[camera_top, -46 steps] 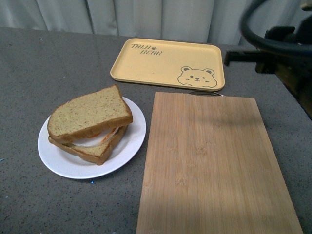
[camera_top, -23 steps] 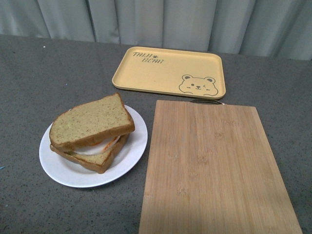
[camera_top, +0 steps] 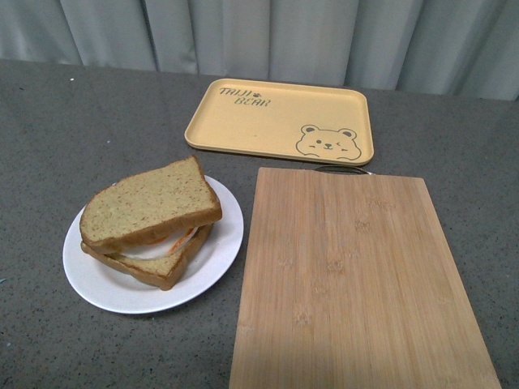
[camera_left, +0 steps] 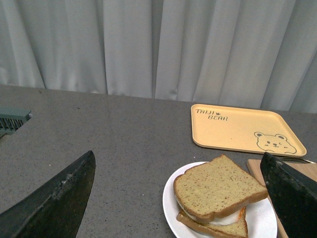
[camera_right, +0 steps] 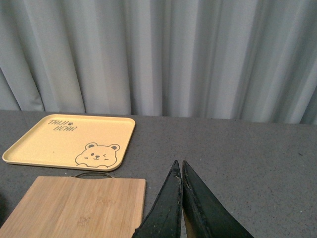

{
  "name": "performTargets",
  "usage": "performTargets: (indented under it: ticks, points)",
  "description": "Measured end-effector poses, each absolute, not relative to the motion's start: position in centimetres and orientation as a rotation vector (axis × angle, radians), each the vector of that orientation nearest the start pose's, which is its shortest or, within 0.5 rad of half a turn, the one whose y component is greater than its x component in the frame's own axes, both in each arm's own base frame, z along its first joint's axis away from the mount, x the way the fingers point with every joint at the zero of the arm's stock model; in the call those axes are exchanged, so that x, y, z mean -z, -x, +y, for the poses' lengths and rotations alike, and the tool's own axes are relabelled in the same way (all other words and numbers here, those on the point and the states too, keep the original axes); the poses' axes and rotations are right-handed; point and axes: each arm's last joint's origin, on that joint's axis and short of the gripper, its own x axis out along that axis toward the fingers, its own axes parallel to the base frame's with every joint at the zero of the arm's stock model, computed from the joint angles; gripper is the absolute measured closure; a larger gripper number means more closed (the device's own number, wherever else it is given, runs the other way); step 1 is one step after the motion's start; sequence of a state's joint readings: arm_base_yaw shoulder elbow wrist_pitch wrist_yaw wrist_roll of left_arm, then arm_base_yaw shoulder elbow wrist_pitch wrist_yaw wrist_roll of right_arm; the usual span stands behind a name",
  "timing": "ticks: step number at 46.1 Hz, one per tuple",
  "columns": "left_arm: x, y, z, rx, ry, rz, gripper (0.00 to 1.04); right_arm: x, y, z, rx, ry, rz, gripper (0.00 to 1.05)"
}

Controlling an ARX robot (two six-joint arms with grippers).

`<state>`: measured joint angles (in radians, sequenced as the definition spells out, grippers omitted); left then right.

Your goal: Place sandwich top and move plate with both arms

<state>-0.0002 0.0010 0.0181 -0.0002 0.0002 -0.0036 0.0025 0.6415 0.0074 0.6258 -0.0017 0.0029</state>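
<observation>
- The left gripper (camera_left: 177,157) is spread wide, its two dark fingers (camera_left: 54,198) far apart with nothing between them; the sandwich and the plate lie on the table ahead of it, untouched.
- The right gripper (camera_right: 180,166) is closed, its fingertips pressed together on nothing; it hangs above the table well back from the far corner of the cutting board (camera_right: 74,208).
- Neither arm shows in the front view.
- The sandwich top (camera_top: 150,203) lies on a lower slice (camera_top: 162,263), skewed so the edges do not line up; white and orange filling (camera_top: 182,235) shows between them.
- Both slices sit on the plate (camera_top: 219,243); the plate rests on the grey table (camera_top: 65,121) at 9 o'clock from the board, just beside its edge.
- The yellow bear-printed tray (camera_top: 276,121) lies at 12 o'clock from the board and 1 o'clock from the plate; a pale curtain (camera_top: 243,32) hangs behind.
</observation>
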Motion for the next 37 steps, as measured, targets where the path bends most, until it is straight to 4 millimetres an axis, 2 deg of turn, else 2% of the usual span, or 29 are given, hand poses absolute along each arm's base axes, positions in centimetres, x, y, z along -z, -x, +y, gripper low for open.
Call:
performTargets:
  ticks: [12,37]
  points:
    - [-17.0,-9.7,0.0,0.000,0.004,-0.017,0.07,-16.7,-12.5,0.0,-0.003,-0.003,-0.003,1.04]
    - [-17.0,-9.7,0.0,0.001,0.004,-0.017,0.07,-16.8,-11.3,0.0,-0.003,-0.003,-0.008,1.04]
